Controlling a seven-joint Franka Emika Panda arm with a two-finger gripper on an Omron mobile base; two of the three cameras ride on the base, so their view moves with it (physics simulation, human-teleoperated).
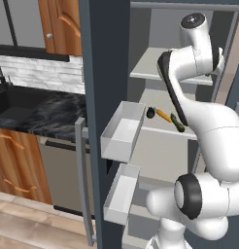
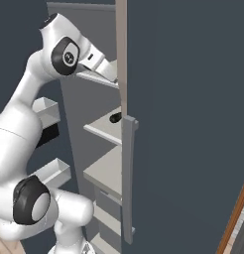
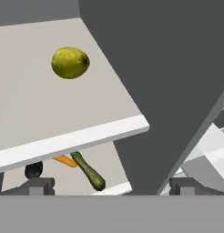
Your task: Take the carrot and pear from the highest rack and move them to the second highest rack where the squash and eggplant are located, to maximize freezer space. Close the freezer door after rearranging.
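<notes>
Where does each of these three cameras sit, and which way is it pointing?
Left base view: behind-left, facing the open freezer; white arm at right.
Right base view: behind-right, facing the door's edge; arm at left.
Hand view: on the hand, facing the top rack's yellow-green pear; dark fingertips below.
Shared: left and hand views show the orange carrot one rack lower.

Pear point(image 3: 70, 63) on top rack point(image 3: 50, 113) (carrot point(image 3: 64, 160) below)

Yellow-green pear point(image 3: 70, 63), orange carrot point(image 3: 64, 160), green squash point(image 3: 89, 171).
</notes>
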